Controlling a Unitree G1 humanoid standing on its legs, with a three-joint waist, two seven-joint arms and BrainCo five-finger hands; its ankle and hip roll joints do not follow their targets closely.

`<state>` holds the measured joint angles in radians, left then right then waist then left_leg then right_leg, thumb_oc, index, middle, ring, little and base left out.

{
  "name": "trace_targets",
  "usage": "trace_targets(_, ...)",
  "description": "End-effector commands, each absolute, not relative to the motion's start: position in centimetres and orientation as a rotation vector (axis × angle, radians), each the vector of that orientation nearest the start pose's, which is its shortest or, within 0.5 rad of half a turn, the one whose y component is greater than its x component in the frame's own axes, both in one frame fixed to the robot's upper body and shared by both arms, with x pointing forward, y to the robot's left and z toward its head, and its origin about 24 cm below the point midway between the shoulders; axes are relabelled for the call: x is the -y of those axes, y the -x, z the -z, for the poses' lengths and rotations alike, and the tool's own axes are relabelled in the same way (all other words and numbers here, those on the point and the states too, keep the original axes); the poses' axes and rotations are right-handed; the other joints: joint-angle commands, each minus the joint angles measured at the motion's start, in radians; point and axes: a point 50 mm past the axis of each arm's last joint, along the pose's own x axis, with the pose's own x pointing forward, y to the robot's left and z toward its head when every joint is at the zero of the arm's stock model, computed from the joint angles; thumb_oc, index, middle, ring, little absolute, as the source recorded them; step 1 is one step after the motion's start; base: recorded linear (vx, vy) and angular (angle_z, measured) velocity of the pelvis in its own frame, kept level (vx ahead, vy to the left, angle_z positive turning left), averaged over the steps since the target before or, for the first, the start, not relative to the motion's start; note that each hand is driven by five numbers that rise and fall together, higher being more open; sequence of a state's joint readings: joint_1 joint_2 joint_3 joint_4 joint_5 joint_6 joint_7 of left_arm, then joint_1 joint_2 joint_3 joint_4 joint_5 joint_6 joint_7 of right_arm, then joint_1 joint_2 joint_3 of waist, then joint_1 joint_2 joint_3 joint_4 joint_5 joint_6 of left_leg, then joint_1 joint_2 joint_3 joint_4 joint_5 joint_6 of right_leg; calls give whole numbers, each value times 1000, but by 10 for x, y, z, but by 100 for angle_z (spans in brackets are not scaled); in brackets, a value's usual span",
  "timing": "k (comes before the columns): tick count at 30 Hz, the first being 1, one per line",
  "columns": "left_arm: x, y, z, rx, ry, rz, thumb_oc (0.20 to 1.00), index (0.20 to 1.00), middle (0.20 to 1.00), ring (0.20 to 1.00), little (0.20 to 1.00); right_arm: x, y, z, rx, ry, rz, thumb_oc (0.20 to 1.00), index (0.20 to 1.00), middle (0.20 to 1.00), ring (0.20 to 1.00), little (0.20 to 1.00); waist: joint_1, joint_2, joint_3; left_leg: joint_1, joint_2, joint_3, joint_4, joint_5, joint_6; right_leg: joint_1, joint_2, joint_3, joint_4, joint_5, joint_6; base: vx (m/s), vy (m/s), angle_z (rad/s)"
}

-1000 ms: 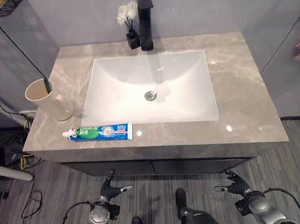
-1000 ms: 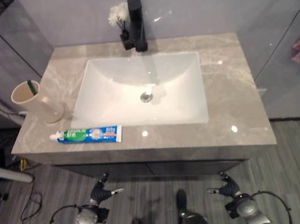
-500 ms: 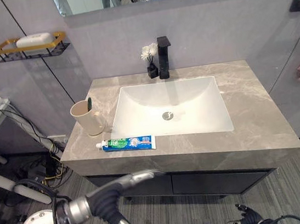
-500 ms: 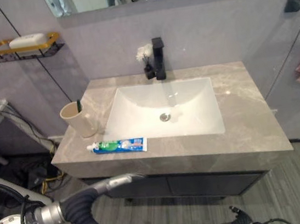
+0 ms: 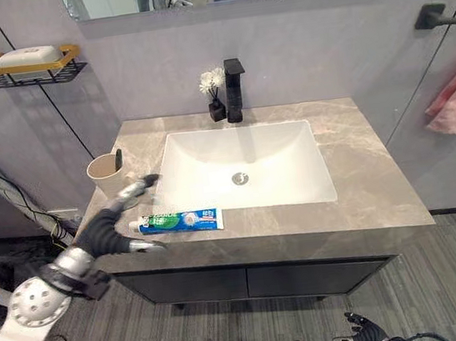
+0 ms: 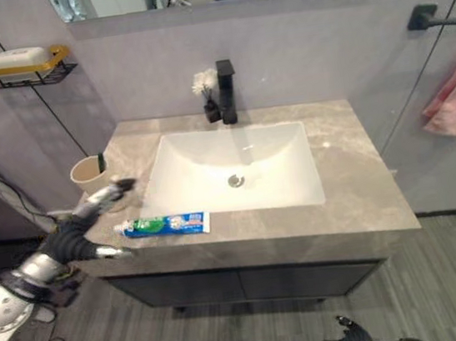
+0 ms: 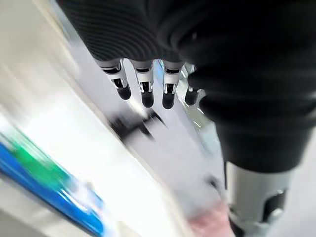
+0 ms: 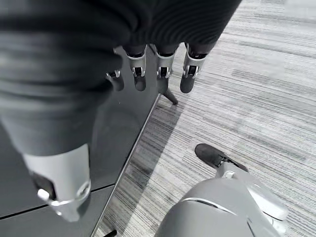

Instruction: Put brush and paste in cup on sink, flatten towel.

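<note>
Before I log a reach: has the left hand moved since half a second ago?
Yes. The left hand has risen from below the counter edge to the counter, now open beside the toothpaste cap and below the cup.

The robot's silver-grey left arm reaches up and forward, its dark-covered left hand [image 5: 111, 226] spread with fingers straight and thumb apart, while the right hand [image 5: 364, 340] hangs low, fingers loosely relaxed.
</note>
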<state>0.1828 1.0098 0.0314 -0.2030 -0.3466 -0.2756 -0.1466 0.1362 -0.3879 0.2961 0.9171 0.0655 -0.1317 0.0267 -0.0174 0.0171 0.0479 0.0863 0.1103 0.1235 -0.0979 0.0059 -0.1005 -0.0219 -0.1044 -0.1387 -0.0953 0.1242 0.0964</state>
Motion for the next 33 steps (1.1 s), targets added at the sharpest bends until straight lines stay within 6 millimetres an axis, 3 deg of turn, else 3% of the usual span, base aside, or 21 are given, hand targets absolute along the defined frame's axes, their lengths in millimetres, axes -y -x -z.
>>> trace_targets(1,-261,-227,-167,367,-688,284,1000,1000,1000,1000,1000,253,-131,124,-876,403,-93,1000,1000,1000,1000,1000,-19,-27,36,-32,4,1,11,17,-11,70,-56,25,16,-63,92,0,0,0)
trace_targets(9,-291,-236,-172,344,-745,136,1000,1000,1000,1000,1000,255,-137,117,-830,398,-93,1000,1000,1000,1000,1000,-33,-27,65,-81,-5,19,11,21,-2,11,-67,43,14,-40,104,-21,32,-9)
trace_targets(19,-297,-240,-174,369,-635,71,1000,1000,1000,1000,1000,256,-147,111,-789,419,-90,1000,1000,1000,1000,1000,-43,-16,106,-175,-17,32,11,44,2,-97,-81,71,8,0,114,-48,36,-9)
trace_targets(26,-299,-243,-170,339,-658,73,1000,1000,1000,1000,1000,252,-155,109,-767,396,-85,1000,1000,1000,1000,1000,-45,-9,107,-199,-23,45,11,48,1,-131,-91,85,8,12,116,1,18,-9)
trace_targets(33,-298,-240,-157,278,-671,111,1000,1000,1000,1000,1000,255,-146,115,-812,361,-48,1000,1000,1000,1000,1000,-49,3,101,-194,-24,55,11,46,-1,-135,-96,93,8,9,114,11,1,0)
